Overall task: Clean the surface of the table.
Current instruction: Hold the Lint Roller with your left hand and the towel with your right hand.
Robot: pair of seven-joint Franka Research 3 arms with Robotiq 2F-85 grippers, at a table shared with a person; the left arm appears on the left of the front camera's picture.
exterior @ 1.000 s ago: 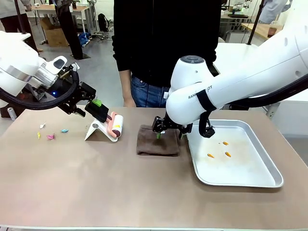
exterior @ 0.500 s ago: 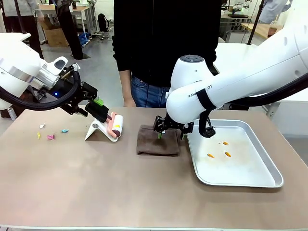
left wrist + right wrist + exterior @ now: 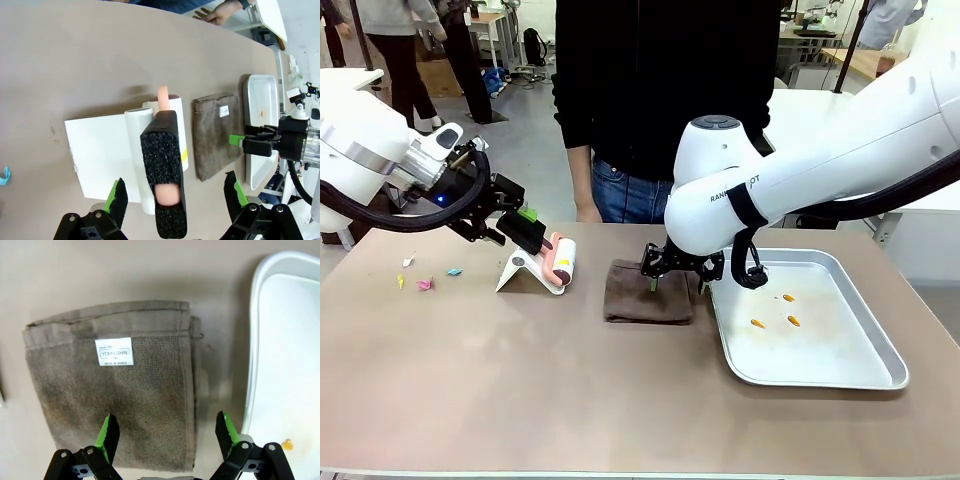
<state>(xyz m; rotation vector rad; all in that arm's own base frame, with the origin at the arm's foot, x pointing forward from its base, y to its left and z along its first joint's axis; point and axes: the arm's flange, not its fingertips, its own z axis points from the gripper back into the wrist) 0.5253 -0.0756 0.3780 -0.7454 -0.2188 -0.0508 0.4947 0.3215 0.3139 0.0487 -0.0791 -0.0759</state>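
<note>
Tan-brown counter (image 3: 520, 400) lies bare along your near edge, so nothing has to be cleared there.

Toward the right edge sits the metal tray (image 3: 880, 375). It holds three small orange bits (image 3: 758, 323) and otherwise looks bare.

Just left of the tray, past the middle toward the far edge, a folded brown towel (image 3: 645, 305) lies flat with its white label (image 3: 114, 351) face up. Your right end effector (image 3: 676, 284) hangs over the towel's tray-side half, fingers spread and gripping nothing. In the right wrist view (image 3: 168, 430) the folded edge runs between the two pads.

Left of the towel, a lint roller (image 3: 560, 260) leans on its white stand (image 3: 520, 272). Your left end effector (image 3: 528, 225) is released too. In the left wrist view (image 3: 174, 189) the roller's black foam handle sits between the open fingers. I cannot tell whether either pad touches it.

Farther left, near the left edge, small paper scraps (image 3: 424, 283) in yellow, pink, blue and white are scattered on the counter. A person (image 3: 660, 100) stands at the far edge.

I judge you are at the pick-up step, with no cleaning begun yet. Next, you likely need to:
- Clench the left fingers squarely on the foam handle.
- Lift the roller off the stand without tipping the stand.
- Carry the roller to the scraps.

The right side needs a straight drop onto the towel, keeping clear of the tray rim beside it.
</note>
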